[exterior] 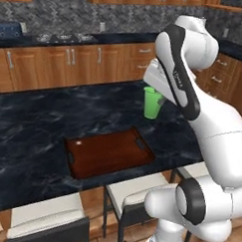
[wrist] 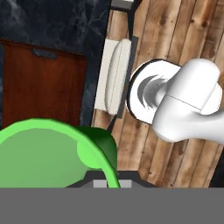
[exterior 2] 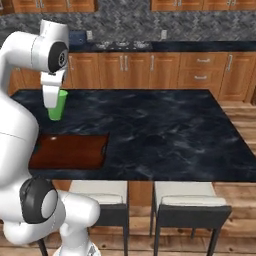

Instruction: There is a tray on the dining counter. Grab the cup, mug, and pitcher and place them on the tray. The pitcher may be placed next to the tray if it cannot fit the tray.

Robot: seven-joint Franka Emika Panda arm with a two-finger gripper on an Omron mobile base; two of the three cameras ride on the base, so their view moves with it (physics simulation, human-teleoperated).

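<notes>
My gripper [exterior: 160,95] is shut on the rim of the bright green cup [exterior: 152,103], which it holds upright above the black marble dining counter [exterior: 37,134]. In the right base view the cup [exterior 2: 57,106] hangs just beyond the far corner of the tray [exterior 2: 67,151]. The dark reddish-brown tray [exterior: 109,153] lies empty near the counter's front edge, below and left of the cup. The hand view looks down past the cup's rim [wrist: 41,131] onto the tray [wrist: 39,87] and the counter edge. The mug and the pitcher are out of view.
White-cushioned stools [exterior: 135,189] [exterior 2: 192,201] stand tucked under the counter's front edge. Wooden cabinets and a black wall counter [exterior: 71,41] run along the back. The island top stretches wide to the right of the tray [exterior 2: 170,130].
</notes>
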